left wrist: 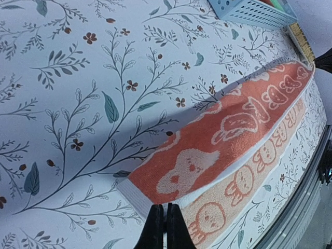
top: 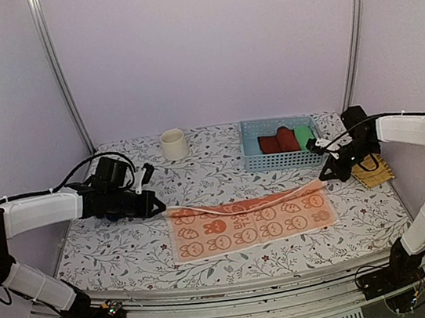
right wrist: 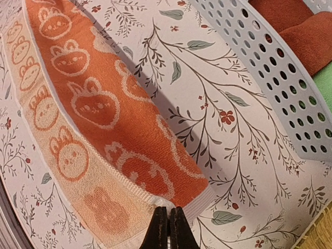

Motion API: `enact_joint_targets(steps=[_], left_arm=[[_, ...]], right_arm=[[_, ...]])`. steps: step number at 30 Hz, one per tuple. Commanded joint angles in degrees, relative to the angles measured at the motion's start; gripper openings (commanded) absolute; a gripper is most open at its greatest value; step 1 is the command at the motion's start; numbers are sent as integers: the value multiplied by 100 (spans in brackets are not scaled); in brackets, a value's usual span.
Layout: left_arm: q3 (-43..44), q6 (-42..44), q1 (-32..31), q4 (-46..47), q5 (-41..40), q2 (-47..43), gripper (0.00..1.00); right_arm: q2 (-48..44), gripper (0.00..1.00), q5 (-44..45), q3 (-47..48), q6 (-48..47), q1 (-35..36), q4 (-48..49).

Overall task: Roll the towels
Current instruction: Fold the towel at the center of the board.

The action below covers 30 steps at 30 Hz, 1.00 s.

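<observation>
Orange towel (top: 253, 220), lettering unreadable, is clamped by left tool (top: 162, 209) and right tool (top: 325, 176).

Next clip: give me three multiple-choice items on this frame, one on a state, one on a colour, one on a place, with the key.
1. The orange towel has its far edge: A lying flat; B fully rolled; C lifted, pinched at its corners by the left fingers and right fingers.
2. The basket is: A light blue; B yellow; C black.
3. The cream cup stands: A on the towel; B left of the basket; C inside the basket.

Key: C, both wrist views show shut fingers on raised corners; A, its perforated wall is light blue; B, the top view shows it left of the basket.
</observation>
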Motion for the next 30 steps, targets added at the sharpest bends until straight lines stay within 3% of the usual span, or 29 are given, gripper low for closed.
enact_joint_targets(steps=[1,8,30], left_arm=[[-118,-38,19,-374,262,-104,0],[-76,89,-64,-1010,264,29,0],[-294,565,-619,-1032,582,325,0]], right_arm=[[-230,3,-78,-150,-462,-39,-345],[-247,2,-5,-295,-655,-131,-362],[-418,2,31,-1058,-1379,-317,-493]])
